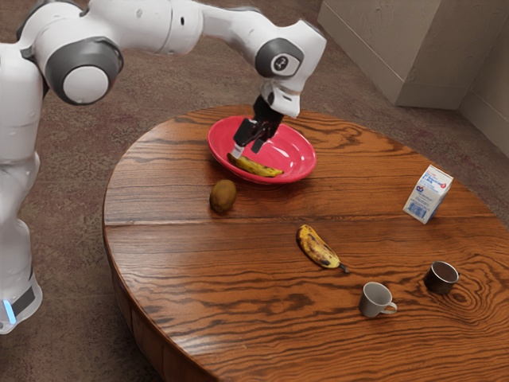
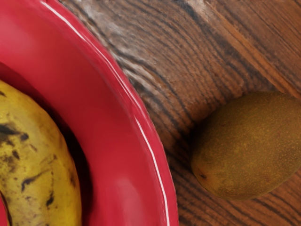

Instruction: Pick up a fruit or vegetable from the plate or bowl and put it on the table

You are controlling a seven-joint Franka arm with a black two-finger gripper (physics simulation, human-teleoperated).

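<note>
The pincer is held spread over the red bowl, where the banana is cradled, ungripped; the grasp, lift and placing on the counter are all left to be done.

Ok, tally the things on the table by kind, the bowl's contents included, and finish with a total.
Bananas: 2
Kiwi: 1
Red bowl: 1
Milk carton: 1
Mug with handle: 1
Metal cup: 1
Total: 7
</note>
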